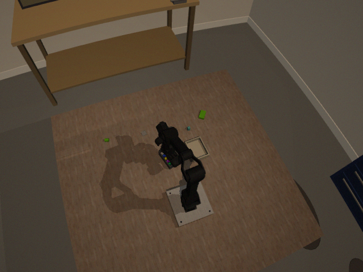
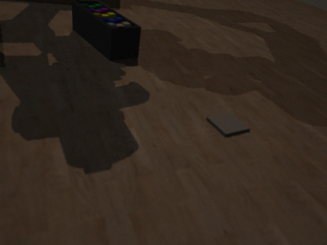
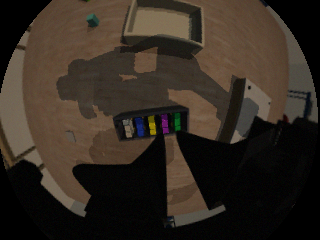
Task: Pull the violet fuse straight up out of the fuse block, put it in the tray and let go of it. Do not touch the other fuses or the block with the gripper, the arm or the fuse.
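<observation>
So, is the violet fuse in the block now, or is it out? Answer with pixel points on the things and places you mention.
In. The wrist view shows the violet fuse [image 3: 164, 124] seated in its row between yellow [image 3: 152, 125] and green [image 3: 177, 121].

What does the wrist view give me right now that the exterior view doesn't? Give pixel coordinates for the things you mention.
Only the wrist view: the tray [image 1: 195, 147] [image 3: 161, 25], a teal cube [image 1: 188, 128] [image 3: 92, 20] and the gripper [image 3: 170, 135].

Only the exterior view: nothing distinct that I can make out.

Both: the fuse block [image 2: 123, 43] [image 3: 154, 111] with white, blue, yellow, violet and green fuses seated, plus a flat grey square [image 1: 143, 133] [image 2: 228, 123] [image 3: 70, 136].

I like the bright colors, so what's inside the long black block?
In the fuse block sit white, blue, yellow, violet and green fuses. Their lower parts are hidden inside.
</observation>
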`<state>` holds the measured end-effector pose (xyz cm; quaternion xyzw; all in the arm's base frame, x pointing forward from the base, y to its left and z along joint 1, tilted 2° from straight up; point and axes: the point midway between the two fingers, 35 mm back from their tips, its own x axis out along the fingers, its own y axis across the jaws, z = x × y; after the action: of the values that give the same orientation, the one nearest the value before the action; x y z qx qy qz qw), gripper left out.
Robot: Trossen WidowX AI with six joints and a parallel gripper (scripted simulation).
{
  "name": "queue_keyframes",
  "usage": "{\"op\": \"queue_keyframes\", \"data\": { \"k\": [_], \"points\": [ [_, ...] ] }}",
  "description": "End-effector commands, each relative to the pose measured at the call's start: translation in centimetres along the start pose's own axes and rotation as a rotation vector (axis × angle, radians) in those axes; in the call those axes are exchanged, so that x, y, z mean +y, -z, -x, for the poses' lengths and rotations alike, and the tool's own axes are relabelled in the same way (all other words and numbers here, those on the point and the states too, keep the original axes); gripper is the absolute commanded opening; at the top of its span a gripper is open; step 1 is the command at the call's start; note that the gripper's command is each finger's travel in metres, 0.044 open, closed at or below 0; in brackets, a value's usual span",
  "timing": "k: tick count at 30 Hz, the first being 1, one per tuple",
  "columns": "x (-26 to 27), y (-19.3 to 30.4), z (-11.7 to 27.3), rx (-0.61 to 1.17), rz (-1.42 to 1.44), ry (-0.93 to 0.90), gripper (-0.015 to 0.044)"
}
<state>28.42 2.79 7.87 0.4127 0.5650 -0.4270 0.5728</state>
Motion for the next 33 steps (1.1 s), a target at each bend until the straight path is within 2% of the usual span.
{"op": "queue_keyframes", "data": {
  "k": [1,33],
  "points": [
    [0.0,0.0,-0.2,-0.004,-0.009,-0.002,0.0073],
    [0.0,-0.1,-3.1,-0.004,-0.009,-0.002,0.0073]
  ]
}}
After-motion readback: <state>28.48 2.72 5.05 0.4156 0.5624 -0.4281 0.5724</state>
